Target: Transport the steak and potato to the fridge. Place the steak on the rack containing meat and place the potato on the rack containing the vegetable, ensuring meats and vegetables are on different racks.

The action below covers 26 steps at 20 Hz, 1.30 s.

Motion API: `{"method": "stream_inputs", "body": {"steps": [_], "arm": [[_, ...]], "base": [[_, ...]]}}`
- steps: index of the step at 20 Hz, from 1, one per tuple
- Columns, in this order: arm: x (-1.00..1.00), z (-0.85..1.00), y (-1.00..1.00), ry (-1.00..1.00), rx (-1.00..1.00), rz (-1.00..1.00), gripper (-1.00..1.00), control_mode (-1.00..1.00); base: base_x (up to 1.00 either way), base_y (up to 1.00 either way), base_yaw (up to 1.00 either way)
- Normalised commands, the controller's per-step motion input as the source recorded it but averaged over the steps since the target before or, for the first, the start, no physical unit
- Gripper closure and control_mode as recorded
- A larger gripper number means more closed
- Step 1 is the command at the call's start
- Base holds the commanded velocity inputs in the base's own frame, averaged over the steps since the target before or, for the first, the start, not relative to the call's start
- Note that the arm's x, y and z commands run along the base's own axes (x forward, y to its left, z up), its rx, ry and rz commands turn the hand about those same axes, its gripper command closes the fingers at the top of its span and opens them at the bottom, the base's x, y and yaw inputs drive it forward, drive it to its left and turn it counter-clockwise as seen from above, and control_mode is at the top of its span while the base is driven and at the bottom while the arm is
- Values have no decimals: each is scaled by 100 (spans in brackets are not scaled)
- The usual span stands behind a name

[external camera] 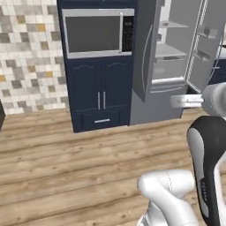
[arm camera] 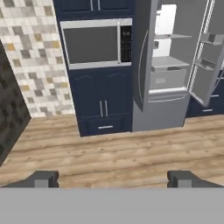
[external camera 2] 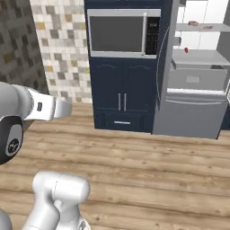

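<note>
The steak and the potato are out of view. My gripper is open, its two dark fingertips set wide apart with nothing between them. It points across the floor toward the fridge, which stands some way off with both upper doors swung open. In the right base view the fridge has a top rack with small reddish items lying on it. A lower rack has one small red item at its left end. What these items are is too small to tell.
Left of the fridge stands a navy cabinet with a built-in microwave. The open left fridge door juts out toward me. A tiled wall and a dark unit close the left side. Wooden floor lies between me and the fridge.
</note>
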Motion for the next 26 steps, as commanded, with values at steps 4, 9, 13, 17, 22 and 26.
{"method": "stream_inputs", "body": {"steps": [4, 9, 13, 17, 22, 26], "arm": [[0, 0, 0, 0, 0, 0, -100, 100], [0, 0, 0, 0, 0, 0, -100, 100], [0, 0, 0, 0, 0, 0, -100, 100], [0, 0, 0, 0, 0, 0, -100, 100], [0, 0, 0, 0, 0, 0, -100, 100], [0, 0, 0, 0, 0, 0, -100, 100]], "base": [[-100, 88, -2], [-100, 29, 0], [-100, 15, -1], [-100, 1, -5], [-100, 30, -3], [-100, 20, 0]]}}
